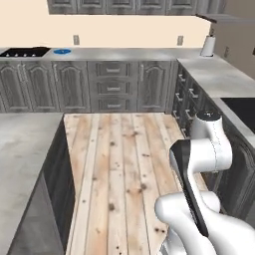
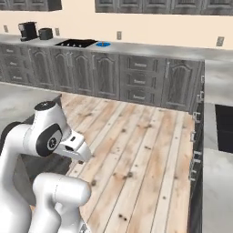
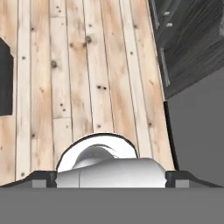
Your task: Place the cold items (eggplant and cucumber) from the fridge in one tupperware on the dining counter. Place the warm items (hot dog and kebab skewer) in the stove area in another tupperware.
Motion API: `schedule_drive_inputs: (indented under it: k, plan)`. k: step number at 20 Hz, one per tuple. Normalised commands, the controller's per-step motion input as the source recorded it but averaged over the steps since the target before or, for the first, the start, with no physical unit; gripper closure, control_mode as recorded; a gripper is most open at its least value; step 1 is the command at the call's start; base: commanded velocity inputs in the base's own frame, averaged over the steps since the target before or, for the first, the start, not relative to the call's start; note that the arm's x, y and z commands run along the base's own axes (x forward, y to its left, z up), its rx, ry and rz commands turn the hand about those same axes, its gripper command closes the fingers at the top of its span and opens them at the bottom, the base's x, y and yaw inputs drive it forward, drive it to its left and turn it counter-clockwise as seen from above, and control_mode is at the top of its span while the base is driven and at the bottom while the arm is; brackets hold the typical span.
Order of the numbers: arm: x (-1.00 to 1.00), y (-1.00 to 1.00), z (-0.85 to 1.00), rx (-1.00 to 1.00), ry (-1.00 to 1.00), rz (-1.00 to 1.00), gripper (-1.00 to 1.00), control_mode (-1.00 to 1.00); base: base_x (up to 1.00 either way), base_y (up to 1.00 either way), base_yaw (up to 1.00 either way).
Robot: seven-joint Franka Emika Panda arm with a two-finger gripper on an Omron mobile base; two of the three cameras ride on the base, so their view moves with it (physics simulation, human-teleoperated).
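Arm (image 1: 199, 164) sits folded up close to the base, elbow high, hand pointing down at the plank floor (image 1: 119, 169). Jaws (image 3: 111, 179): the two dark tips sit far apart at the bottom corners of the hand view, so fully spread, nothing between them, nothing held.

Under the hand: bare pale wood planks, running near to far. Dark cabinet fronts (image 3: 188, 43) at the right of the hand view, a dark block (image 3: 4, 78) at its left edge, both clear of the jaws.

Near left: a grey worktop (image 1: 20, 164) with a dark side panel borders the floor. Near right: a second grey worktop (image 1: 219, 74) over a drawer stack (image 1: 187, 99), running from beside the arm to the far corner. Nothing stands between the arm and the open floor ahead.

Far wall: a row of dark grey cabinets (image 1: 99, 84) under a long grey worktop (image 2: 150, 48). On it, at the left, a black cooktop (image 2: 75, 43), and just right of it a small blue item (image 2: 103, 44), too small to identify. Further left along it sit a coffee machine (image 2: 28, 31) and a dark box (image 2: 45, 33). A white paper-towel roll (image 1: 208, 46) stands upright at the right corner. Upper cabinets (image 1: 124, 6) above.

Task items: I can't make out an eggplant, cucumber, hot dog, skewer or tupperware, so no position relative to the jaws and no axis to report.
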Motion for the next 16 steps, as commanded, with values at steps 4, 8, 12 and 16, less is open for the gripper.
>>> schedule_drive_inputs:
  k: [4,8,12,16]
  plan:
    - [0.00,0.00,0.00,0.00,0.00,0.00,-1.00,1.00,1.00,-0.77,0.23]
    - [0.00,0.00,0.00,0.00,0.00,0.00,-1.00,1.00,1.00,-0.27,0.29]
    - [0.00,0.00,0.00,0.00,0.00,0.00,-1.00,1.00,1.00,0.00,0.25]
    - [0.00,0.00,0.00,0.00,0.00,0.00,-1.00,1.00,1.00,0.01,0.20]
